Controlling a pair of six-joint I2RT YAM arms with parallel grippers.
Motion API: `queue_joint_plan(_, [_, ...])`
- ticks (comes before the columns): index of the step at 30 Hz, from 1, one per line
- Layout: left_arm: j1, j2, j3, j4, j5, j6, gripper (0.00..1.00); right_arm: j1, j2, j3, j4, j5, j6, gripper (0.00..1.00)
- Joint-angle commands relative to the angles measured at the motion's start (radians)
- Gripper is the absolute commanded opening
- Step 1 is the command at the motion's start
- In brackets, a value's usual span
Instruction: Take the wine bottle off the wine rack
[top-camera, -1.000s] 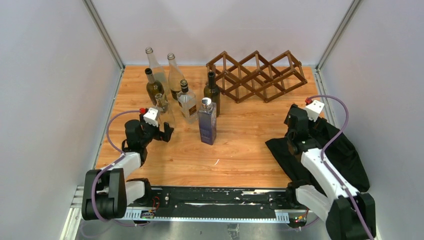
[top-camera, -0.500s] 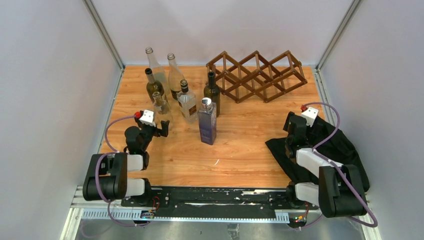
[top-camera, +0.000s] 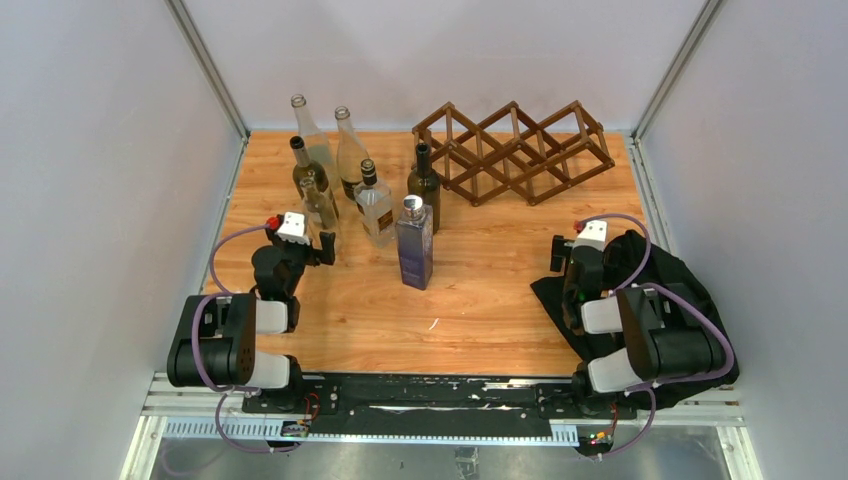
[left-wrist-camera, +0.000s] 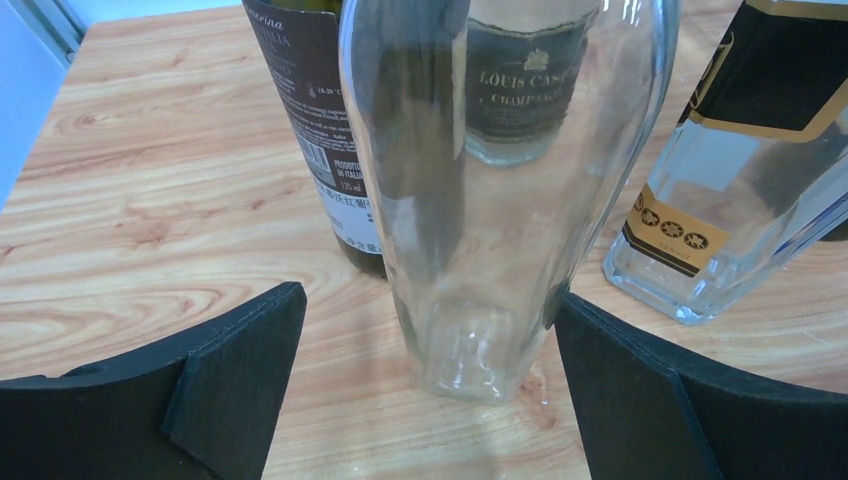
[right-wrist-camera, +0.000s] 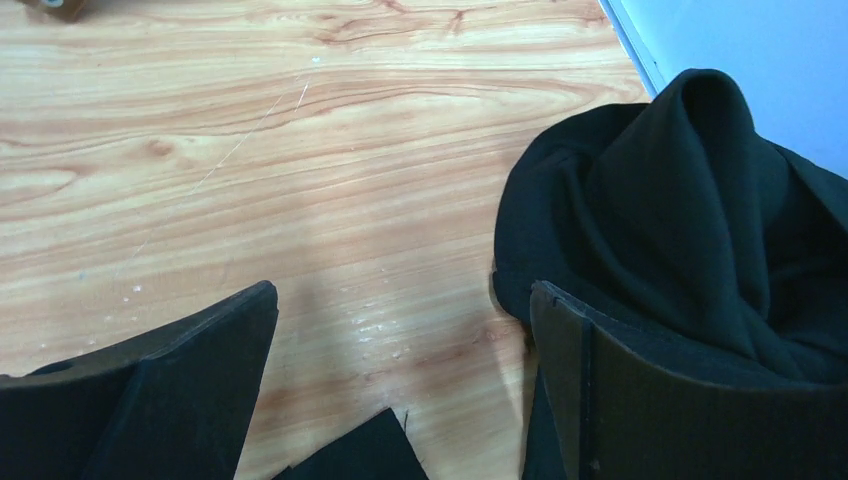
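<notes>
The wine rack (top-camera: 515, 150), a dark brown wooden lattice, stands at the back right, and no bottle shows in its cells. A dark green wine bottle (top-camera: 424, 185) stands upright just left of it. My left gripper (top-camera: 322, 250) is open and empty. In the left wrist view (left-wrist-camera: 428, 305) its jaws stand either side of a clear glass bottle (left-wrist-camera: 480, 200) without touching it. My right gripper (top-camera: 562, 258) is open and empty, low over the table at the edge of a black cloth (right-wrist-camera: 700, 200).
Several more bottles stand at the back left: a blue square one (top-camera: 414, 245), a clear one with a black label (top-camera: 375, 205), a dark one (top-camera: 305, 170) and two clear ones behind. The black cloth (top-camera: 690, 290) lies at the right front.
The left gripper has moved slightly forward and up. The left gripper stays open by the clear bottle. The right gripper has moved down to the cloth's edge.
</notes>
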Motion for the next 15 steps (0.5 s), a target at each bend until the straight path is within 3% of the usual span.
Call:
queue_joint_plan(1, [-0.005,-0.002,0.004,0.0,-0.027,0.001,1.0,0.02,-0.024,0.025,-0.006,-0.022,-0.034,1.0])
queue_joint_plan(5, [-0.005,0.001,0.002,0.011,-0.027,0.0,1.0,0.016,0.005,0.002,0.095,-0.026,-0.056,1.0])
queue_joint_plan(15, [-0.01,0.002,0.01,-0.001,-0.021,0.012,1.0,0.016,0.009,0.003,0.098,-0.028,-0.055,1.0])
